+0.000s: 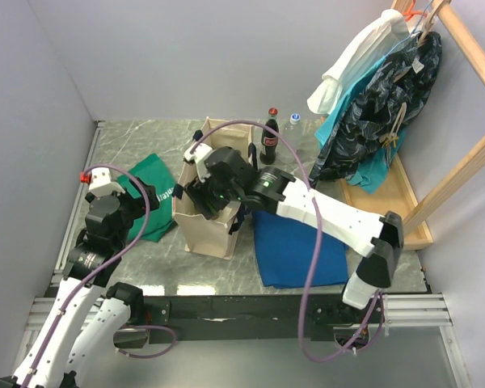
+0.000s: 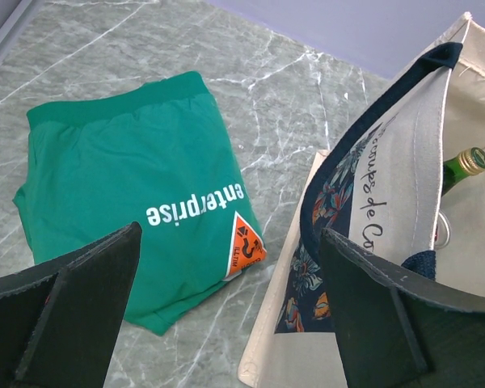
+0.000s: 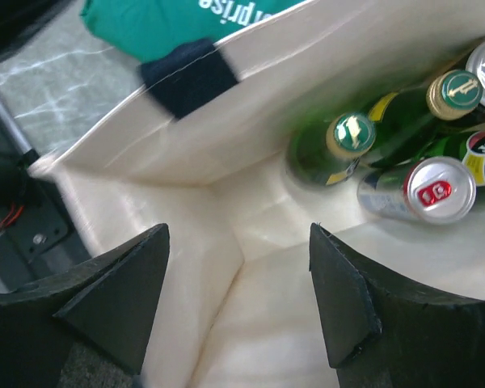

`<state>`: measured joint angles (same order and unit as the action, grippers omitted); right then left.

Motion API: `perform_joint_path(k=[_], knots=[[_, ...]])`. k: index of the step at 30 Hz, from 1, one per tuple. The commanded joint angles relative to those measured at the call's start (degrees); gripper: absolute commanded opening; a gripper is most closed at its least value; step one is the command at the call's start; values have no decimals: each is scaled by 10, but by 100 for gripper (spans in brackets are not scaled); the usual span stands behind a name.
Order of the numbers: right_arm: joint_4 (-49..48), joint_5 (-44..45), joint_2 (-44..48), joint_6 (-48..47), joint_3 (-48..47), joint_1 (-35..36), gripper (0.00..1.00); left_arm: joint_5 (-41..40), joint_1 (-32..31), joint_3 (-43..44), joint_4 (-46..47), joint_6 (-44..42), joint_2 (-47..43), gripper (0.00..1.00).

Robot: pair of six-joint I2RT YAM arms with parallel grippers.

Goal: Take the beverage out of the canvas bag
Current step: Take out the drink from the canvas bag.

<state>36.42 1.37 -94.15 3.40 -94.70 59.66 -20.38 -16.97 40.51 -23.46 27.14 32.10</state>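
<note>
The cream canvas bag (image 1: 210, 230) with navy handles stands open in the middle of the table. My right gripper (image 1: 202, 200) hangs in its mouth. In the right wrist view the right gripper (image 3: 238, 299) is open over the bag's bare inner corner, with nothing between its fingers. The beverages stand to its far right: a green bottle with a gold cap (image 3: 349, 133), a second one (image 3: 457, 89) and two silver cans (image 3: 438, 190). My left gripper (image 2: 226, 323) is open just outside the bag's left wall (image 2: 404, 186), holding nothing. One bottle top (image 2: 469, 162) shows over that wall.
A green cloth with white lettering (image 1: 158, 202) lies left of the bag, a blue folded cloth (image 1: 295, 246) on its right. A cola bottle (image 1: 269, 137) and a clear bottle (image 1: 294, 125) stand to the right of the bag's back end. Clothes hang on a wooden rack (image 1: 380, 97) at the back right.
</note>
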Motion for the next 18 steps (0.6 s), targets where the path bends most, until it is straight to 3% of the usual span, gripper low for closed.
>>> perform_joint_path(k=[1,18], knots=[[-22,-29,-32,1,-48,-31,76,-2,-2,20,10,-3,-9,96],[-14,-68,-106,18,-120,-75,75,1,-2,20,13,-4,0,96]])
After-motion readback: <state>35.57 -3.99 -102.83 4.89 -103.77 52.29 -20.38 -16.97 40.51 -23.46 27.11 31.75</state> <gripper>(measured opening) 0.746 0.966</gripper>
